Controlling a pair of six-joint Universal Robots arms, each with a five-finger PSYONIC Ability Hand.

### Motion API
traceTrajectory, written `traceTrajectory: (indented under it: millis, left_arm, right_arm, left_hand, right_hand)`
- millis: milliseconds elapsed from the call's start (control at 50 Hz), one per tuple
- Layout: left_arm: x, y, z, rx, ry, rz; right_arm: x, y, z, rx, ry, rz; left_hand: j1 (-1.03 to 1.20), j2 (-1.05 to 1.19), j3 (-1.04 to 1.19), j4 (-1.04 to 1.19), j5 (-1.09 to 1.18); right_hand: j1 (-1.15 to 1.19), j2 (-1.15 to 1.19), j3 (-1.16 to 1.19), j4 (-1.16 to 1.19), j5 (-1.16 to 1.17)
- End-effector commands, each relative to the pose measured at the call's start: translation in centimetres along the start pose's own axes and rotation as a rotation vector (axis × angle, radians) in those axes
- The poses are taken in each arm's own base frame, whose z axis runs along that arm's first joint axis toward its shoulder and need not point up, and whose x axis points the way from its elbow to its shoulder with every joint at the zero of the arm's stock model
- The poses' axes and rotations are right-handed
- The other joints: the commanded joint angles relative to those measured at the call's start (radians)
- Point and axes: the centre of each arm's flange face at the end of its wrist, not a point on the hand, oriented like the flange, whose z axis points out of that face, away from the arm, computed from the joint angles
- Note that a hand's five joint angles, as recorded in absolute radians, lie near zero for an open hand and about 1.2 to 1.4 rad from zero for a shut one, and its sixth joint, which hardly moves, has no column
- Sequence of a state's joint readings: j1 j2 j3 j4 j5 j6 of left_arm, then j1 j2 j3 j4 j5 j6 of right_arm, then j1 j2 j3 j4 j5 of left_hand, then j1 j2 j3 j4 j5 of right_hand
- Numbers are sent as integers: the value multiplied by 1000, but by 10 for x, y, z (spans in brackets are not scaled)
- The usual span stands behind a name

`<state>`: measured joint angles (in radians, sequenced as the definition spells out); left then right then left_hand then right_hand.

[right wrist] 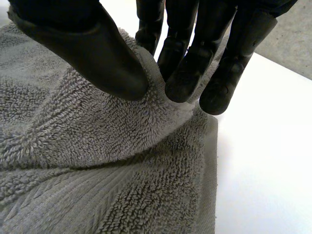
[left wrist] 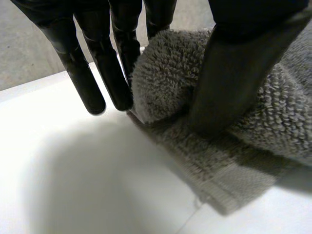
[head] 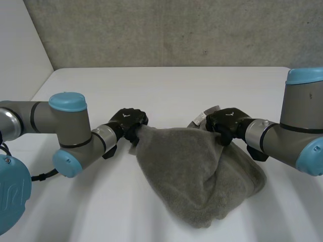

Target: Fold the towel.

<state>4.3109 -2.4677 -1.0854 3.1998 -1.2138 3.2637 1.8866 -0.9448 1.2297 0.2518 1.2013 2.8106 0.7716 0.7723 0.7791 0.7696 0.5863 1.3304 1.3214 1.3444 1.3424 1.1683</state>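
A grey terry towel (head: 194, 174) lies bunched on the white table (head: 151, 91), sagging between my two hands. My left hand (head: 128, 121) pinches the towel's far left corner (left wrist: 161, 83) between its thumb (left wrist: 234, 73) and fingers (left wrist: 122, 53). My right hand (head: 227, 123) pinches the far right corner, where a small label (head: 209, 112) sticks out. In the right wrist view its thumb (right wrist: 92, 53) and fingertips (right wrist: 187, 78) squeeze a ridge of the towel (right wrist: 97, 161) between them.
A grey wall (head: 171, 30) runs behind the table's far edge. Bare white tabletop (head: 91, 201) lies in front of the left arm and beyond both hands.
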Motion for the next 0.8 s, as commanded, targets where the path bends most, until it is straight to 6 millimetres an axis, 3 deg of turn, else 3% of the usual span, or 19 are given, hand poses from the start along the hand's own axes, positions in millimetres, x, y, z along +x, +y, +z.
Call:
traceTrajectory:
  millis: [20,180,260,300,440,480,500,520,540,560,580,600,620,640,660,680,700,740,800]
  left_arm:
    - [8,-1,-1,0,23,5]
    - [8,1,-1,-8,24,-1]
    - [9,3,-3,-32,32,-10]
    - [12,5,-4,-54,50,-20]
    - [12,-7,-3,-22,89,-24]
    - [10,-16,-1,7,81,-19]
    - [4,-31,2,52,60,-22]
    - [-3,-50,5,112,21,-29]
    - [-3,-51,5,112,20,-29]
    - [-12,-74,5,185,-36,-43]
    - [-22,-102,3,277,-107,-60]
    - [-22,-102,3,278,-108,-60]
    - [-32,-132,-1,383,-180,-71]
    - [-32,-132,-2,384,-181,-71]
    - [-39,-164,-10,500,-244,-77]
    - [-45,-194,-22,617,-291,-84]
    - [-45,-195,-22,618,-291,-84]
    - [-46,-249,-50,818,-336,-63]
    - [-45,-270,-65,893,-340,-51]
  right_arm:
    - [-1,4,0,-12,-3,-8]
    - [2,6,0,-19,3,-30]
    - [3,6,1,-16,3,-34]
    - [3,5,2,-13,2,-35]
    - [9,-12,5,47,21,-73]
    - [13,-31,8,114,44,-128]
    - [13,-31,8,114,44,-129]
    - [18,-48,9,174,70,-165]
    - [24,-69,9,254,106,-200]
    - [24,-69,9,254,106,-200]
    - [28,-92,7,349,140,-230]
    - [28,-93,7,350,140,-230]
    - [31,-116,3,449,183,-260]
    - [33,-141,-5,556,236,-280]
    - [33,-141,-5,557,236,-280]
    - [36,-166,-17,663,295,-284]
    - [40,-191,-35,777,355,-270]
    - [43,-207,-50,855,396,-250]
    - [45,-231,-76,996,445,-209]
  left_hand:
    - [-288,-288,-295,-286,-277]
    - [-265,-265,-272,-263,-254]
    - [61,61,54,63,72]
    - [555,555,548,557,566]
    - [625,624,617,627,635]
    - [625,624,617,627,635]
    - [625,624,617,627,635]
    - [625,624,617,627,635]
    - [625,624,617,627,635]
    - [625,624,617,627,635]
    - [625,624,617,627,635]
    - [625,624,617,627,635]
    - [625,624,617,627,635]
    - [625,624,617,627,635]
    - [625,624,617,627,635]
    - [625,624,617,627,635]
    - [625,624,617,627,635]
    - [625,624,617,627,635]
    - [625,624,617,627,635]
  right_hand:
    - [66,75,52,54,53]
    - [66,75,52,54,53]
    - [66,75,52,54,53]
    - [66,75,52,54,53]
    - [66,75,52,54,53]
    - [66,75,52,54,53]
    - [66,75,52,54,53]
    - [66,75,52,54,53]
    - [66,75,52,54,53]
    - [66,75,52,54,53]
    - [66,75,52,54,53]
    - [66,75,52,54,53]
    - [66,75,52,54,53]
    - [66,75,52,54,53]
    - [66,75,52,54,53]
    - [66,75,52,54,53]
    - [66,75,52,54,53]
    - [66,75,52,54,53]
    - [66,75,52,54,53]
